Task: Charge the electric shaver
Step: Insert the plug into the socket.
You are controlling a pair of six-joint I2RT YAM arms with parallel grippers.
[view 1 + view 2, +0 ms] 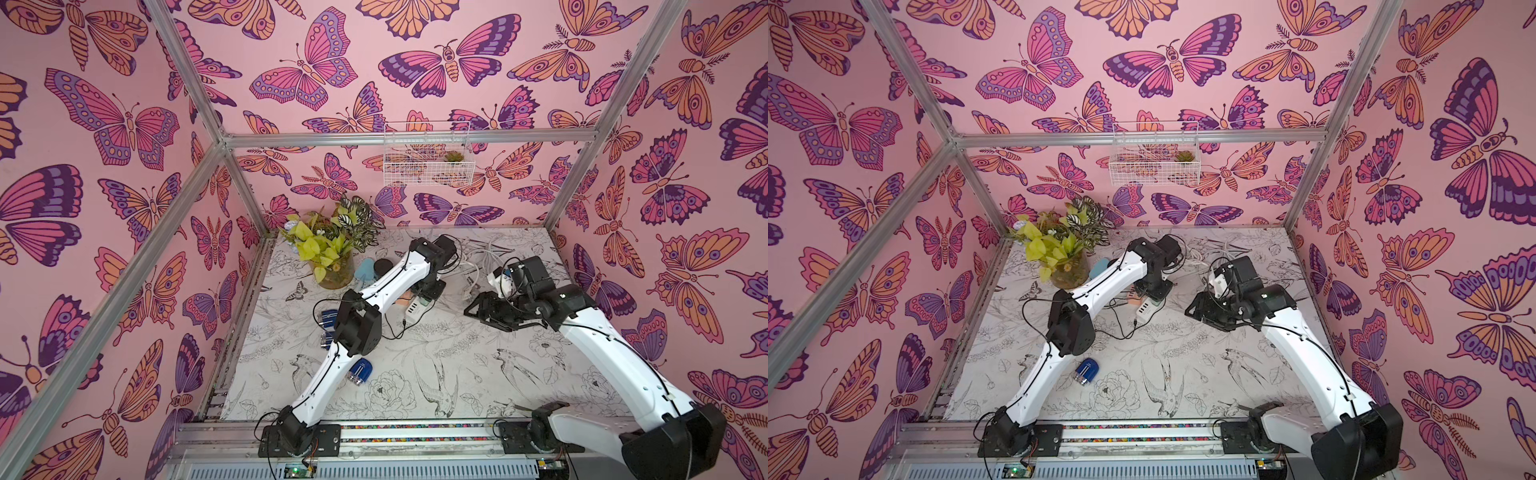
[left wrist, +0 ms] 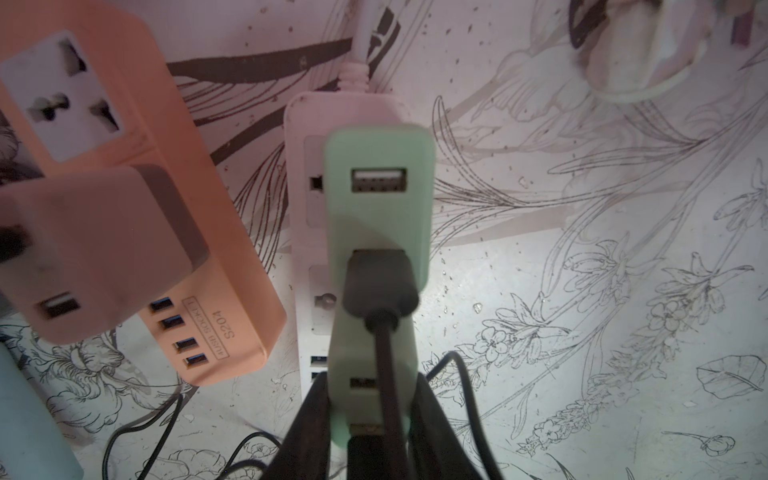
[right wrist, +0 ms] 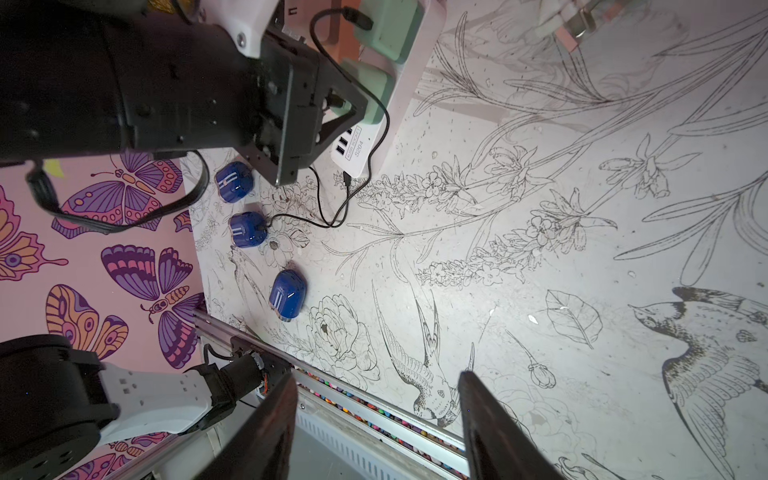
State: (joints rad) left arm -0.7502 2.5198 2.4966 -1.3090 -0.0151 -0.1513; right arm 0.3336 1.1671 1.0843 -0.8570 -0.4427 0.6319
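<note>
The left jaws (image 2: 371,415) stand close together on a black plug (image 2: 368,451), whose metal tip sits at a port of the near green adapter (image 2: 357,361). That adapter sits on a white power strip (image 2: 300,249), just beside an orange power strip (image 2: 208,232). The right jaws (image 3: 376,376) stand well apart, hold nothing and hang over bare bench (image 3: 540,257).

Three blue shavers lie in a row on the bench beside the left arm. The far shaver (image 3: 234,181) is nearest the strips. A black cable (image 3: 299,218) reaches the middle shaver (image 3: 248,230). The near shaver (image 3: 288,300) is by the front rail.

The bench is white, printed with birds and flowers. Pink butterfly walls (image 1: 124,124) close it in. A leafy plant (image 1: 328,249) stands at the back corner, and a wire basket (image 1: 428,166) hangs on the back wall.
</note>
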